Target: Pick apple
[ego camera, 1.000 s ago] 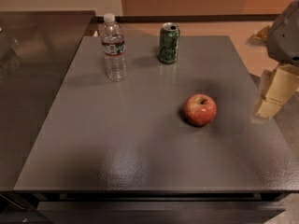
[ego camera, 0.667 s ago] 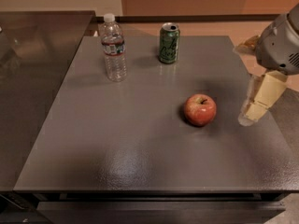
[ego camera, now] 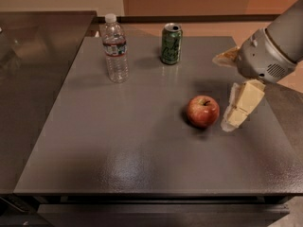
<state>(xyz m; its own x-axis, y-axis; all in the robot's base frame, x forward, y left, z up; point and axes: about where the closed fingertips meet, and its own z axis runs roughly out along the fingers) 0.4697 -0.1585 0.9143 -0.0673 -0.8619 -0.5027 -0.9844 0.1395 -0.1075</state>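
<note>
The red apple (ego camera: 202, 111) with yellowish patches and a short dark stem sits upright on the grey table (ego camera: 142, 145), right of centre. My gripper (ego camera: 234, 119) comes in from the right on a grey arm (ego camera: 272, 51). It hangs tilted just to the right of the apple, close beside it and low over the table. It holds nothing that I can see.
A green soda can (ego camera: 171, 44) stands at the back centre of the table. A clear plastic water bottle (ego camera: 115, 48) with a white cap stands at the back left. A darker counter (ego camera: 33, 70) adjoins the table on the left.
My gripper has moved left and slightly forward, from near the table's right edge to just beside the apple. The apple, can and bottle have not moved.
</note>
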